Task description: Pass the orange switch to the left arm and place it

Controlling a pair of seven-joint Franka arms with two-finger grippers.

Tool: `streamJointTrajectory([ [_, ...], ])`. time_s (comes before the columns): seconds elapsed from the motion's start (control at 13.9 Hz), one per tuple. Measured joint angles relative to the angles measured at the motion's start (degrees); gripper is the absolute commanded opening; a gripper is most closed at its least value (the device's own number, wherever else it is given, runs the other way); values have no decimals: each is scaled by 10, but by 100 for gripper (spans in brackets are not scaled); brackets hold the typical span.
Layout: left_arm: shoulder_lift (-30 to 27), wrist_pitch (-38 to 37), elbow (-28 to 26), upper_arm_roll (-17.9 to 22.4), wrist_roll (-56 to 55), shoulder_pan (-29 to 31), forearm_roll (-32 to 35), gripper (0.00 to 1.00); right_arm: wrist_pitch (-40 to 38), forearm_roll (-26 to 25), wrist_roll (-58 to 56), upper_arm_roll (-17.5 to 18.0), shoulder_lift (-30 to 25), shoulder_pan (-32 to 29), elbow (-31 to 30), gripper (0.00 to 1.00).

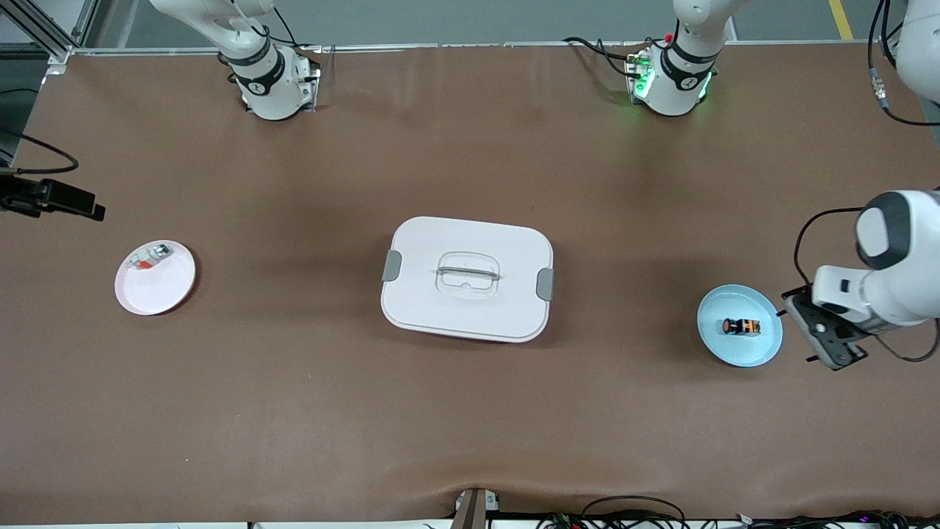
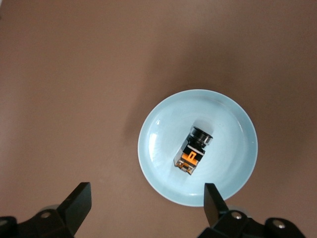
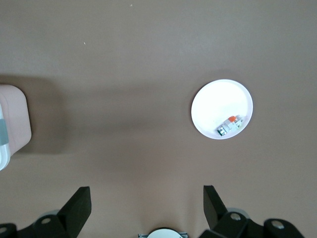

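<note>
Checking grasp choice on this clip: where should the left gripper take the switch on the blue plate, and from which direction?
Probably from straight above, fingers across the narrow sides of its body: the switch lies on its side in the blue plate, long axis flat, and the shallow rim blocks a side approach. The left gripper is open over the plate's edge.

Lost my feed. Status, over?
Left pincer open beside blue plate; right pincer open, waiting. Switch on blue plate, untouched. Box mid-table.

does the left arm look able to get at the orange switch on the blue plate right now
Probably yes. The left gripper hangs beside the blue plate with its jaws wide open, and the orange switch lies on its side, uncovered, in the plate's middle. Nothing stands between them; the box sits mid-table.
</note>
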Motion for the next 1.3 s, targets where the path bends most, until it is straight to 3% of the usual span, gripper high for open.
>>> streamJointTrajectory([
  [0.29,-8,-91,77,-4,-82,0,-26,100,0,0,0,0,-22,-9,-31,100],
  [0.51,-10,-112,107,-10,-140,0,-29,100,0,0,0,1,-26,-9,-32,100],
  [0.94,-58,-172,117,-44,-381,-3,-32,100,11,0,0,1,-49,-9,-40,100],
  [1.3,-93,-211,117,-55,-503,-5,-33,100,68,0,0,6,-106,-9,-120,100],
])
